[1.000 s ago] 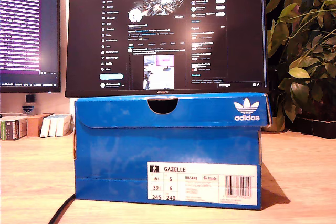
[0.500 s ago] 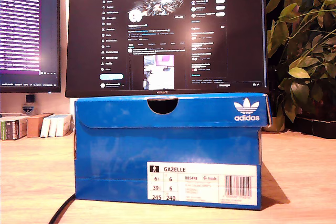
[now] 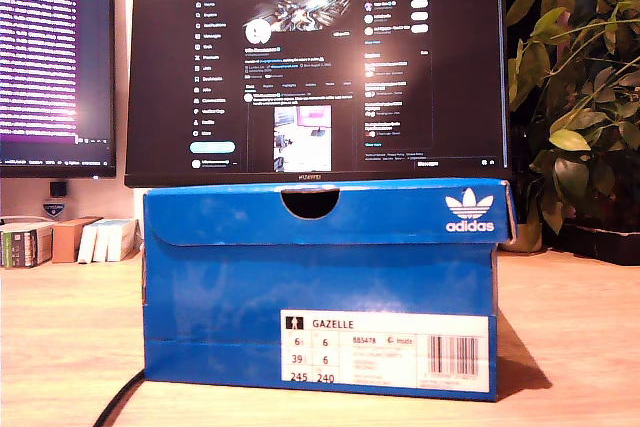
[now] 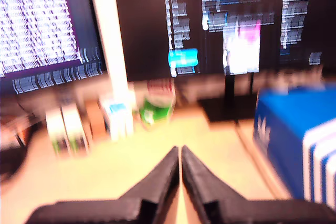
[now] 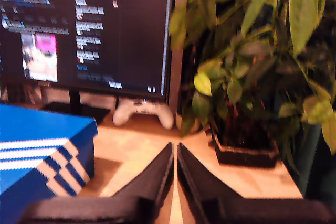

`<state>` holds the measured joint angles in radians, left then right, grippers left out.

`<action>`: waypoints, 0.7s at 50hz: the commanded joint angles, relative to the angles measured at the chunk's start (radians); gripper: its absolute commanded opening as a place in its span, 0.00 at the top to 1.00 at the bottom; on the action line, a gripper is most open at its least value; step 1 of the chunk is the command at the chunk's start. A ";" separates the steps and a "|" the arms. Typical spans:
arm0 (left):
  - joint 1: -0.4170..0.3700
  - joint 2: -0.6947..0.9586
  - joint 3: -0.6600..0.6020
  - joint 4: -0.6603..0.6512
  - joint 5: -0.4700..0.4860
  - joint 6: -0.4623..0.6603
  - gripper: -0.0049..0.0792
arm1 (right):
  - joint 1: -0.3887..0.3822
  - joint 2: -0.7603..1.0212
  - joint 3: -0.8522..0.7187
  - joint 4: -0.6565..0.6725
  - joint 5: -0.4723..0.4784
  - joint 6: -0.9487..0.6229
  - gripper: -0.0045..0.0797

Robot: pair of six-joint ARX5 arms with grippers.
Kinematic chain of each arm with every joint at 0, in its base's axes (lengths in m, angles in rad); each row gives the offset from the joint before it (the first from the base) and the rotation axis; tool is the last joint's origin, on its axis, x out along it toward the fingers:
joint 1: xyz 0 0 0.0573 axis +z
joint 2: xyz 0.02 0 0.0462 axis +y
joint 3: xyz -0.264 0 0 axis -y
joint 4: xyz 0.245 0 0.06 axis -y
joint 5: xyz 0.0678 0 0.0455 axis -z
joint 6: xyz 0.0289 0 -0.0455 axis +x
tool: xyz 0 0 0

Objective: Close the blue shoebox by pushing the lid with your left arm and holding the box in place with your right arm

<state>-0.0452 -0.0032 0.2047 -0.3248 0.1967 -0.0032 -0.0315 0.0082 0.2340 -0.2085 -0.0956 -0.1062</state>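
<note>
My first claw (image 4: 180, 153): tips pressed together, holding nothing, above bare bench (image 4: 131, 166); that view is blurred. Blue shoebox (image 4: 294, 140) sits off to one side, not touched. My second claw (image 5: 175, 150): also closed tight, empty, shoebox beside it, potted plant (image 5: 247, 77) and white game controller (image 5: 143, 112) beyond. Exterior view: shoebox mid-bench, lid (image 3: 330, 209) down, monitor (image 3: 318, 72) behind.

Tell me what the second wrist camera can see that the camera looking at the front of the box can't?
Only the second wrist view shows my second pincer, shut, a white game controller under the monitor, and the box's striped side. Only the exterior view shows the white size label, the lid's finger notch and the black cable. Both show the blue shoebox, the monitor and the plant.
</note>
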 commanded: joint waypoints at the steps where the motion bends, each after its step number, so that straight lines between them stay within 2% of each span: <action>1: -0.003 -0.008 -0.024 0.016 0.005 0.005 0.96 | 0.000 -0.006 -0.050 0.034 -0.003 0.002 0.96; 18: -0.003 -0.008 -0.101 0.117 0.005 0.001 0.96 | 0.005 -0.006 -0.181 0.190 -0.010 0.031 0.96; 35: -0.003 -0.008 -0.172 0.168 -0.002 -0.025 0.96 | 0.005 -0.006 -0.230 0.202 -0.009 0.018 0.96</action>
<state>-0.0452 -0.0032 0.0586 -0.1696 0.1993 -0.0238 -0.0311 0.0082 0.0181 -0.0170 -0.1043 -0.0818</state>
